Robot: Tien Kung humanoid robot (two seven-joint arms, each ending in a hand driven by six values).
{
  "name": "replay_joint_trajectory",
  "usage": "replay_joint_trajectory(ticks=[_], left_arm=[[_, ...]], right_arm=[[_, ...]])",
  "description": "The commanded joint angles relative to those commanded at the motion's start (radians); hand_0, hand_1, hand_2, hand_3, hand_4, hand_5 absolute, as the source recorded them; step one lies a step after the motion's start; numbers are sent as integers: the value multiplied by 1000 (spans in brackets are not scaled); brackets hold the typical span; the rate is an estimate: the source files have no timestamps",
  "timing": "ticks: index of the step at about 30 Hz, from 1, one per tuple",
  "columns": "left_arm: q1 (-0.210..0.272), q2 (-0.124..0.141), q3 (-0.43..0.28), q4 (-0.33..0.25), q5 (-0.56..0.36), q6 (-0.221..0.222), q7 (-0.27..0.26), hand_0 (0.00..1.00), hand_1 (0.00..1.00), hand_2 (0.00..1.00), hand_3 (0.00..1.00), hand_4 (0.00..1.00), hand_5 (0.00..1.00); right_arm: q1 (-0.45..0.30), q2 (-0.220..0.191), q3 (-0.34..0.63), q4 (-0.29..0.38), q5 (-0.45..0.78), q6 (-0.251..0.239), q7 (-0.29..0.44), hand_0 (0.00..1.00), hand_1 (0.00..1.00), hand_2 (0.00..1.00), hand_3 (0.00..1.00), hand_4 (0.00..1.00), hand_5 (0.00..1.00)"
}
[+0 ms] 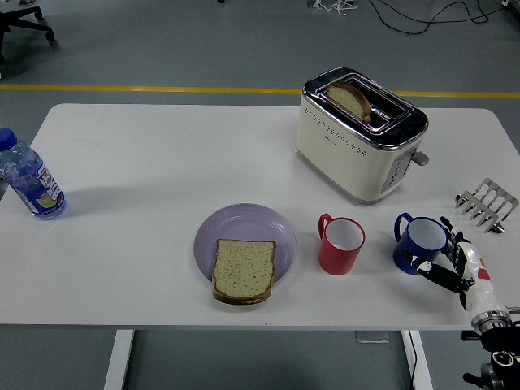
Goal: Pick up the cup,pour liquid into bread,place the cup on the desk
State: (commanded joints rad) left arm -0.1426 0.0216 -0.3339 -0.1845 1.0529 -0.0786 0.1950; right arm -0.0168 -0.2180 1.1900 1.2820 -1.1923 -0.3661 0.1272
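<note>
At the lower right of the frame, the right hand reaches in from the corner with its fingers spread around the right side of the blue cup. The thumb tip sits against the cup's lower front wall and the upper fingertips lie at its right rim, so the hand cups the mug loosely; the grip is not closed firmly. The cup stands upright on the white table, its handle turned to the left, its inside white.

Just left of it, a red cup stands upright, apart from the blue one, handle also to the left. Further left, near the middle of the frame, a slice of bread lies on a lilac plate, overhanging the plate's near edge.

Above the cups, a cream and chrome toaster holds another slice in one slot; small print on its side is too small to read. A metal toast rack sits at the right edge, above the hand.

At the far left edge a water bottle with a blue cap stands upright; its label shows blue and green print that cannot be read.
</note>
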Motion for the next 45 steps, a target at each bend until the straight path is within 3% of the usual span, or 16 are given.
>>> replay_joint_trajectory(ticks=[9, 45], left_arm=[[3, -1, 12, 0, -1, -1, -1, 667, 734, 735, 629, 394, 998], [-3, -2, 9, -2, -1, -1, -5, 668, 735, 735, 629, 394, 998]], right_arm=[[38, 8, -58, -62, 90, -51, 71, 945, 890, 960, 998, 998, 221], [127, 21, -133, -190, 170, -76, 125, 940, 881, 960, 998, 998, 233]])
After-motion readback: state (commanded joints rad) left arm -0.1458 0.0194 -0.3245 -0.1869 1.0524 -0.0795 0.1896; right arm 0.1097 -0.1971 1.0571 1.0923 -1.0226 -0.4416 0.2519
